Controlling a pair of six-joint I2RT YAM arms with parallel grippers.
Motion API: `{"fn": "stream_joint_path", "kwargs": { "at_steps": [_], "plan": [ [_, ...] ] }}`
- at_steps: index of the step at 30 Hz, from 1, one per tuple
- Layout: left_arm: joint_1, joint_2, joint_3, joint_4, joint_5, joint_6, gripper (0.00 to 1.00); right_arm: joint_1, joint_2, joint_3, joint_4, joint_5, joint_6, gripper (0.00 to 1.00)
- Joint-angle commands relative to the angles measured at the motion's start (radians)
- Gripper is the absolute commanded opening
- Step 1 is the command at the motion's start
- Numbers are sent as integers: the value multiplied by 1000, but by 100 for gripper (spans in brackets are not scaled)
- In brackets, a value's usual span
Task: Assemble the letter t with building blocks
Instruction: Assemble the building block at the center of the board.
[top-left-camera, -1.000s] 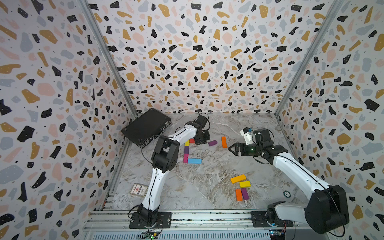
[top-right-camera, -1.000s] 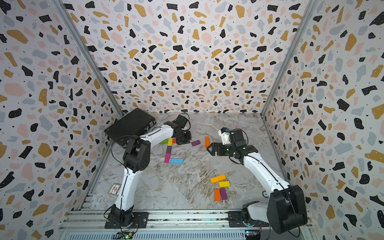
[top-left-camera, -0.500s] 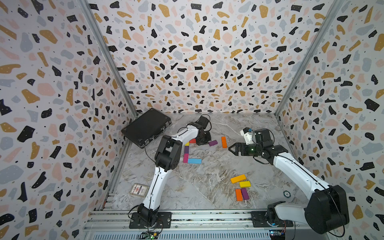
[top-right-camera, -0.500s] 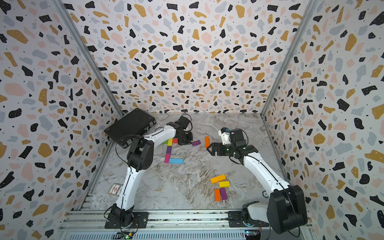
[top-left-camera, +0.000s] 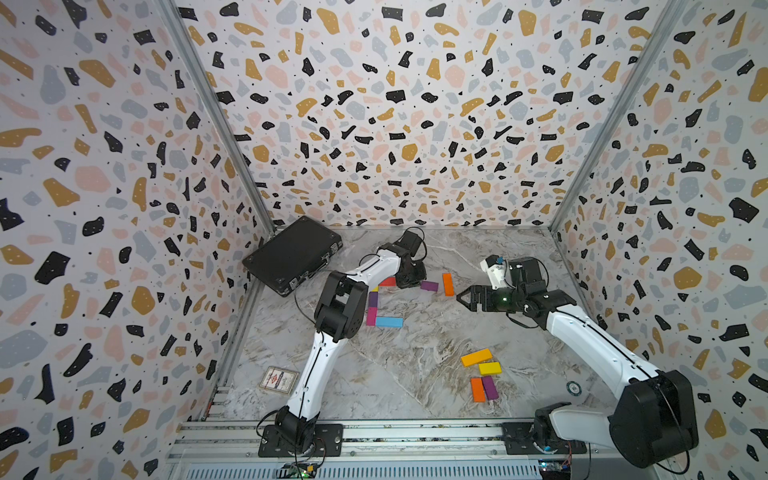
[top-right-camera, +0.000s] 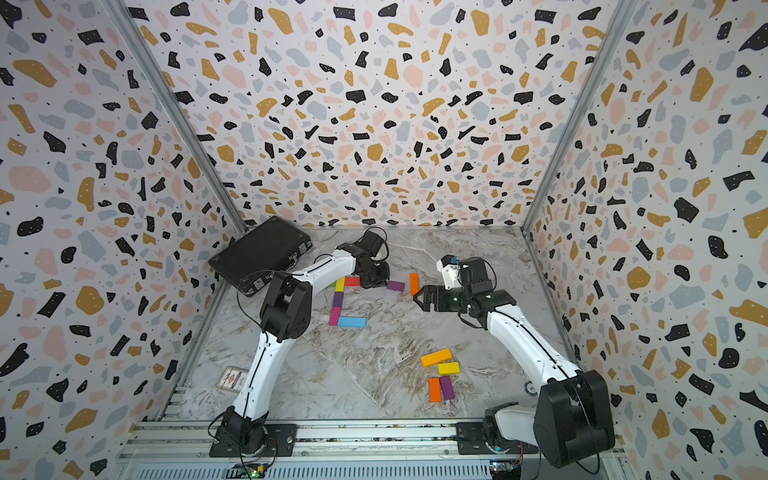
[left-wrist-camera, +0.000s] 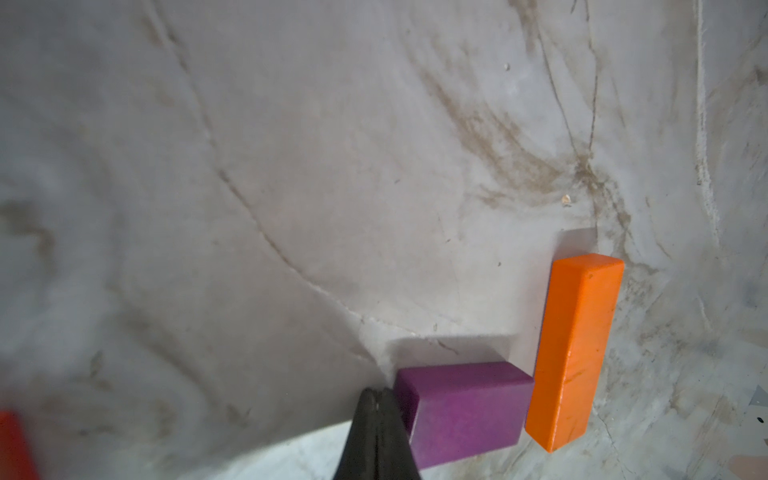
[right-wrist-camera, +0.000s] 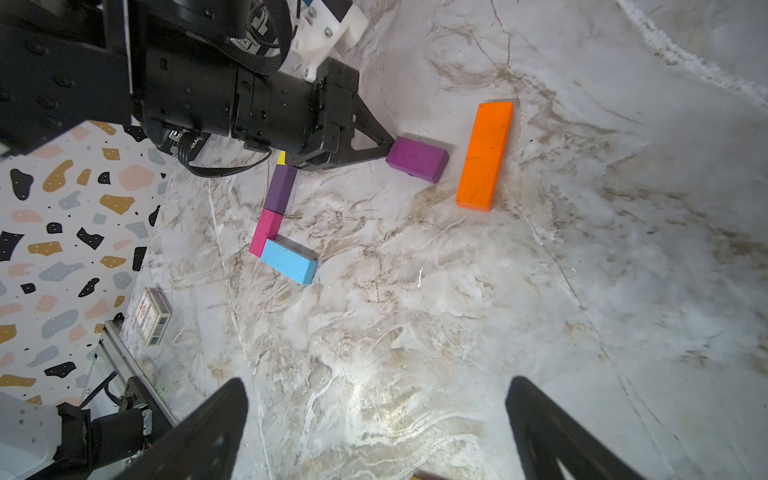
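1. The left end effector (left-wrist-camera: 377, 395) is pinched fully closed on nothing. Its tip is against the end of the short purple block (left-wrist-camera: 465, 411).
2. That block lies on the counter (top-left-camera: 415, 374), just beside the long orange block (left-wrist-camera: 577, 349).
3. The right end effector (right-wrist-camera: 376, 382) hovers nearby, spread wide and empty.
4. A yellow block (top-right-camera: 340, 284), dark purple block (top-right-camera: 338, 299) and pink block (top-right-camera: 334, 316) form a column. A blue block (top-right-camera: 352, 321) touches its near end and a red block (top-right-camera: 352, 281) its far end.
5. A cluster of four blocks (top-left-camera: 489, 368) lies nearer the right arm's base.
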Motion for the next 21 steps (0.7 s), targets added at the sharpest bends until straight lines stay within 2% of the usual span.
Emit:
{"fn": "stream_joint_path", "kwargs": {
  "at_steps": [1, 13, 21],
  "plan": [
    [-8, 14, 27, -18, 2, 11, 2, -5, -21, 8, -21, -7, -4, 100],
    [-22, -18, -27, -10, 14, -16, 4, -5, -22, 0, -9, -18, 1, 99],
    [-23, -11, -9, -6, 26, -25, 4, -5, -26, -3, -12, -18, -1, 100]
  ]
}}
